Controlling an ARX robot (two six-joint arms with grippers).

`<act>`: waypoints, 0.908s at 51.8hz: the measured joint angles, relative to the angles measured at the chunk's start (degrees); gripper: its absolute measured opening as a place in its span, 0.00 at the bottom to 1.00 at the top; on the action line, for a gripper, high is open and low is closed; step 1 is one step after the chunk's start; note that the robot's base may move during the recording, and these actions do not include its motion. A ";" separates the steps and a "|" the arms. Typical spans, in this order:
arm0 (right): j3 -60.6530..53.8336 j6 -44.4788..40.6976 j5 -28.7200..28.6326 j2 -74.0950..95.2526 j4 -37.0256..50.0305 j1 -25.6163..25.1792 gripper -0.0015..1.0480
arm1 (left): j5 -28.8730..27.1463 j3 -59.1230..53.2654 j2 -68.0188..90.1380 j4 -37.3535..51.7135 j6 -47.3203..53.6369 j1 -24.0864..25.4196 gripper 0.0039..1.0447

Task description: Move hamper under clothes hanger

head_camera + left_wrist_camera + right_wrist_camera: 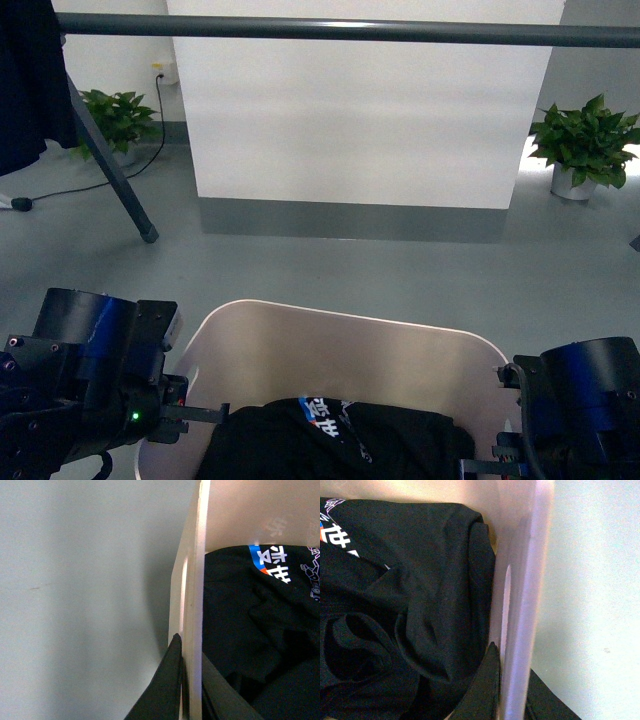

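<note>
Floor [330, 270]: plain grey-green, unmarked.

White pillar [360, 110]: centred at the rear, with a grey skirting band [350, 220] along its base.

Left plant [112, 118]: green, leafy, against the rear wall.

Right plant [585, 140]: green, leafy, in a white pot [572, 183] beside the pillar.

Black cable [90, 185]: runs from a wall socket [160, 72] down across the floor towards the left edge.

Dark garment [30, 80]: hangs at the upper left.

Black clothing [330, 445]: bundled and creased, with white characters on a blue patch facing up.
</note>
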 joint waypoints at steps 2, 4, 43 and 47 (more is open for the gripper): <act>0.00 0.00 0.00 0.00 0.00 0.00 0.05 | 0.02 0.00 0.00 0.00 0.00 0.00 0.03; 0.00 0.00 0.00 0.00 0.00 0.00 0.05 | 0.02 0.00 0.00 0.00 0.00 0.00 0.03; 11.13 1.75 -2.93 4.37 -5.64 0.50 0.05 | -5.84 9.53 0.04 -16.52 -7.39 -0.50 0.03; 12.50 1.60 -2.89 5.14 -6.64 0.50 0.05 | -6.01 10.16 0.55 -17.03 -7.37 -0.50 0.03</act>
